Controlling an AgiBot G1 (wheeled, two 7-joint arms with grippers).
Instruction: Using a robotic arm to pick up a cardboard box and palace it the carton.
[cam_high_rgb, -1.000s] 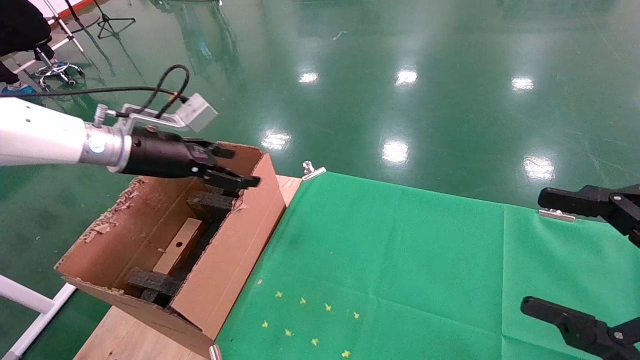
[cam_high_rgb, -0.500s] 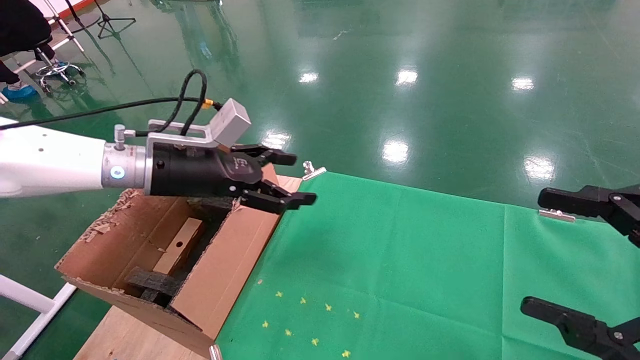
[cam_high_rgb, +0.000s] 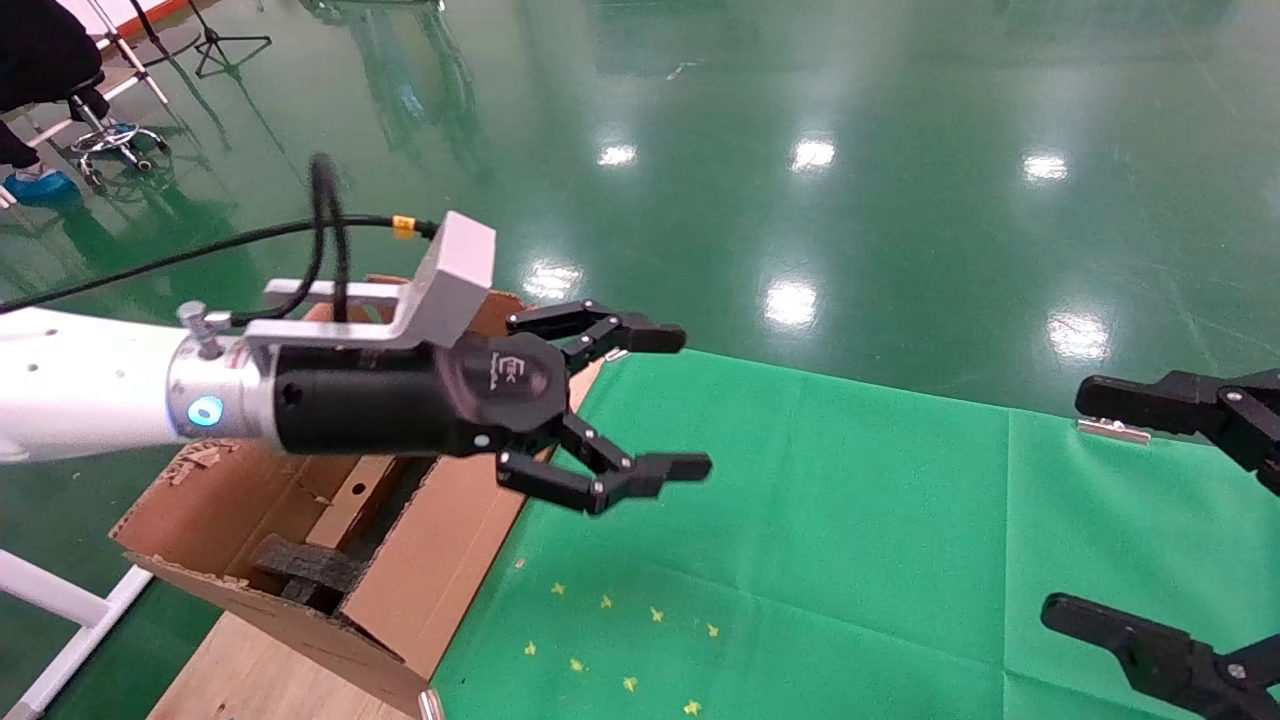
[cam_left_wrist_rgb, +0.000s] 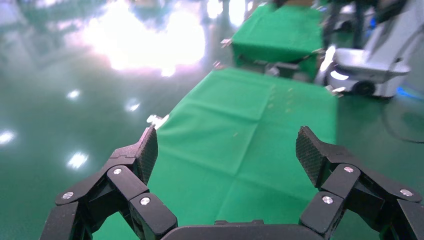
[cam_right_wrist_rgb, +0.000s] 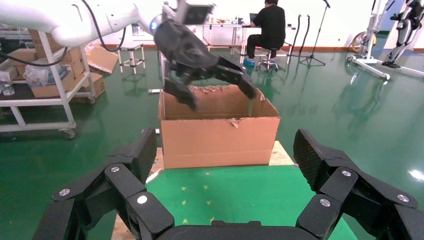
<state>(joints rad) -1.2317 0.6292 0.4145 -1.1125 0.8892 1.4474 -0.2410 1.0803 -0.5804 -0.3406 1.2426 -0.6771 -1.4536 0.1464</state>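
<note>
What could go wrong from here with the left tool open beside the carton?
The left tool, open and empty, hangs just past the near flap of the carton; a low move back might snag the flap and shift the carton. No small box shows on the green cloth, so a reach may find nothing. The right tool sits parked, open, at the right.

Wooden surface (cam_high_rgb: 240, 668) mostly covered by a green cloth (cam_high_rgb: 850, 540), clipped at the far edge with metal clips (cam_high_rgb: 626, 341). Bare wood shows at the robot's left, where the carton (cam_high_rgb: 440, 560) stands, flaps up, black foam blocks (cam_high_rgb: 300, 565) inside. Small yellow star marks (cam_high_rgb: 620, 640) dot the cloth near the carton. Glossy green floor (cam_high_rgb: 800, 150) all around.
</note>
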